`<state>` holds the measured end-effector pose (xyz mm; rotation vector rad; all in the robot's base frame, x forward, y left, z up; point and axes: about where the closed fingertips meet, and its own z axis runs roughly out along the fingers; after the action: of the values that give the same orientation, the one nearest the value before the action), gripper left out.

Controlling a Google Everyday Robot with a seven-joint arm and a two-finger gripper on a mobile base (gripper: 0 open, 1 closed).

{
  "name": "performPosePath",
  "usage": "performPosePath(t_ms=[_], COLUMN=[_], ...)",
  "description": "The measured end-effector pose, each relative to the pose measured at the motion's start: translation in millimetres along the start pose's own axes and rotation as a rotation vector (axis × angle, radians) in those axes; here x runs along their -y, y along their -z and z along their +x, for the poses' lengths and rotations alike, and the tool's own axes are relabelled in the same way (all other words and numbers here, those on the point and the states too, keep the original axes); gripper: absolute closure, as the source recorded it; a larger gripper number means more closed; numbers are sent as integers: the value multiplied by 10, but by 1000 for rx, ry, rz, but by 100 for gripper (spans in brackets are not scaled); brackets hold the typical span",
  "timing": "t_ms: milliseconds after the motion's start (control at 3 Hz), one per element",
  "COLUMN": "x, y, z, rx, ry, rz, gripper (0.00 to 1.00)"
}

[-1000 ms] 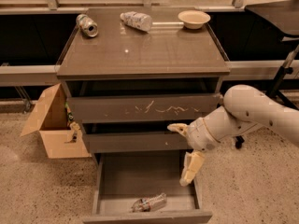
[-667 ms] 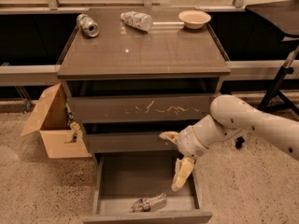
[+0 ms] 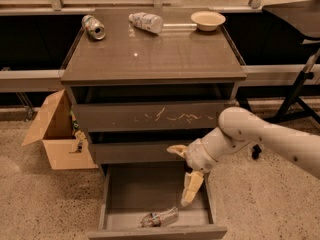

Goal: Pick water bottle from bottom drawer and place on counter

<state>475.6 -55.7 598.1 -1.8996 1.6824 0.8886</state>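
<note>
The water bottle [image 3: 159, 217] lies on its side near the front of the open bottom drawer [image 3: 117, 196], a small clear bottle with a pale label. My gripper [image 3: 180, 176] hangs over the drawer's right half, open. One pale finger [image 3: 176, 150] points left by the middle drawer front, and the other finger [image 3: 191, 188] points down into the drawer. That lower fingertip is just above and to the right of the bottle, not touching it. The counter [image 3: 155, 56] is the glossy top of the cabinet above.
On the counter lie a silver can [image 3: 93, 27] at the back left, a stouter patterned bottle [image 3: 146, 21] at the back middle and a shallow bowl [image 3: 208, 19] at the back right. An open cardboard box [image 3: 55, 131] stands left of the cabinet. A black stand [image 3: 300, 91] is at right.
My arm has moved left and down, bringing the gripper lower into the open drawer and closer to the bottle. The bottle has not moved.
</note>
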Motion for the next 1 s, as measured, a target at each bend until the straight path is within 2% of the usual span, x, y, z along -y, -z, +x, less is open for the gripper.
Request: performPosePath(t_ms=[333,667,1000], x=[210,353,464], y=[-499,-935,-1262], z=[426,849,1156], rx=[9,-17,-70], ry=[-16,-51,-68], rz=[-56,-85,-87], gripper=[0,0,0])
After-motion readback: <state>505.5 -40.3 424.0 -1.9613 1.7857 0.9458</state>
